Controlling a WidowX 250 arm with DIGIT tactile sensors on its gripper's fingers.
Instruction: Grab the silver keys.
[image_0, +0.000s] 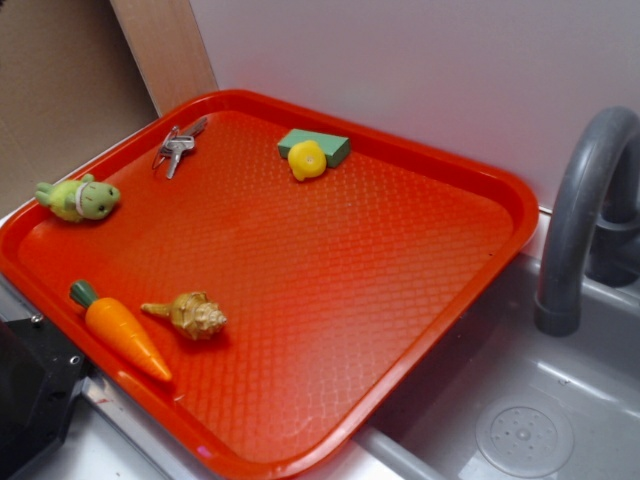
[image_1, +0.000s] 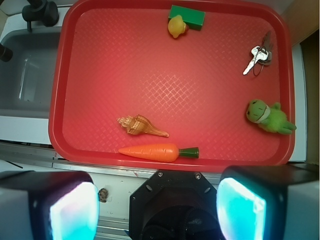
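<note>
While the tool (image_1: 157, 205) sits back over the near edge of the counter (image_1: 30, 167), short of the red tray (image_1: 150, 70), I log this as the approach step: nothing is grasped and no descent has begun. Its two pads (image_1: 75, 210) stand wide apart at the bottom of the wrist view with empty space between them, so I read the tool as released. Nearest to it on the tray lies the orange carrot (image_1: 155, 151), along the near rim, and just beyond that the tan seashell (image_1: 140, 126). Further out on one side is the green plush toy (image_1: 267, 117), close to the tray's side rim. The silver keys (image_1: 259, 57) lie beyond the plush, in the far corner of the tray on that same side, flat and fanned on their ring, near the rim but apart from every other object; the exterior view confirms this (image_0: 177, 147). Farthest across are the yellow duck (image_1: 177, 27) and the green block (image_1: 189, 16), touching, at the far rim. Next move, in my judgement: carry the tool diagonally over the plush to the far corner, centre it on the keys, turn the wrist so the pads straddle the bunch, then lower almost to the tray surface. Thin, flat metal beside a raised rim leaves little margin.
</note>
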